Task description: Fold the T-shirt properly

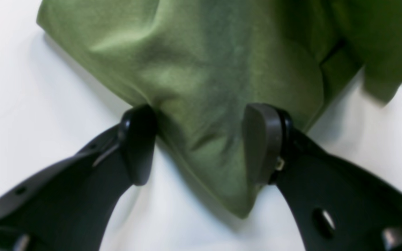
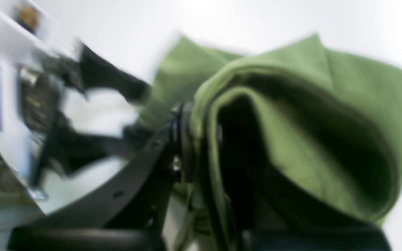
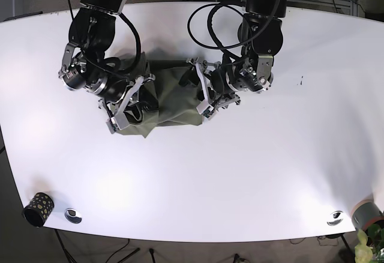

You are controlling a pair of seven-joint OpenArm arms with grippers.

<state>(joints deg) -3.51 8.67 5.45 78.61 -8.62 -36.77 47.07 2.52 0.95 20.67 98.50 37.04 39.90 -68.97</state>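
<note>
Table: we work on a big white table (image 3: 252,173), bare at the front.
Cup: near us, a small dark spotted cup (image 3: 37,208) sits at the table's corner. We cannot see what is in it.
T-shirt: our green T-shirt (image 3: 171,104) lies bunched in the middle, between both arms.
Right gripper: our right gripper (image 2: 201,139) has a thick fold of shirt pinched in its closed jaws, we think to carry it over.
Left gripper: our left gripper (image 1: 201,143) is part open. A shirt corner lies between its fingers (image 1: 262,139), not squeezed, maybe ready for a grab.
</note>
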